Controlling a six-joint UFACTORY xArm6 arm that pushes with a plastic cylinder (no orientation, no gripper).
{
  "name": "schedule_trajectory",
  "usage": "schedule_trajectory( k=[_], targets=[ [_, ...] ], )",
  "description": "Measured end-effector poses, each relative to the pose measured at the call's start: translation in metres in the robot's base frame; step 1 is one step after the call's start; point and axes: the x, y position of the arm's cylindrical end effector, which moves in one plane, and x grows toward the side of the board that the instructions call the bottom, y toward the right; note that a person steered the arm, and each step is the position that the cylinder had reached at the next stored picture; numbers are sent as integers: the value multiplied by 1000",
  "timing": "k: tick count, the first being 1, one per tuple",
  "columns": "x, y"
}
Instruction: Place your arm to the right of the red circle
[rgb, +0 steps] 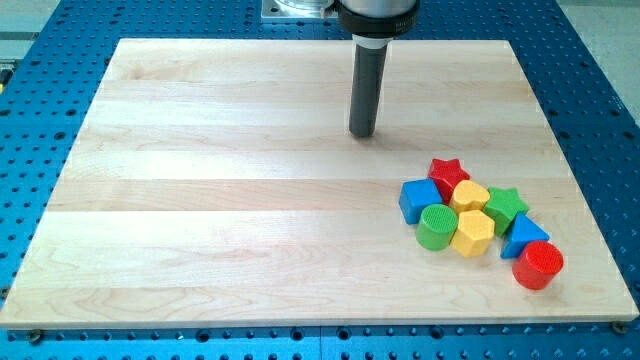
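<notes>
The red circle (538, 265), a short red cylinder, stands at the lower right of the wooden board (200, 200), at the right end of a cluster of blocks. My tip (362, 133) rests on the board well up and to the left of the red circle, and up-left of the whole cluster. It touches no block. The rod hangs down from the arm at the view's top.
The cluster holds a red star (448, 173), a blue cube (419, 199), a green cylinder (436, 226), a yellow block (470, 194), a yellow hexagon (473, 232), a green star (506, 205) and a blue triangle (523, 237). The board's right edge (600, 240) lies just beyond the red circle.
</notes>
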Motion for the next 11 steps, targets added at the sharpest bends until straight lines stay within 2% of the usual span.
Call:
schedule_trajectory(
  k=[5,7,9,10,11],
  targets=[
    [12,12],
    [0,218],
    [123,238],
    [133,238],
    [175,243]
  ],
)
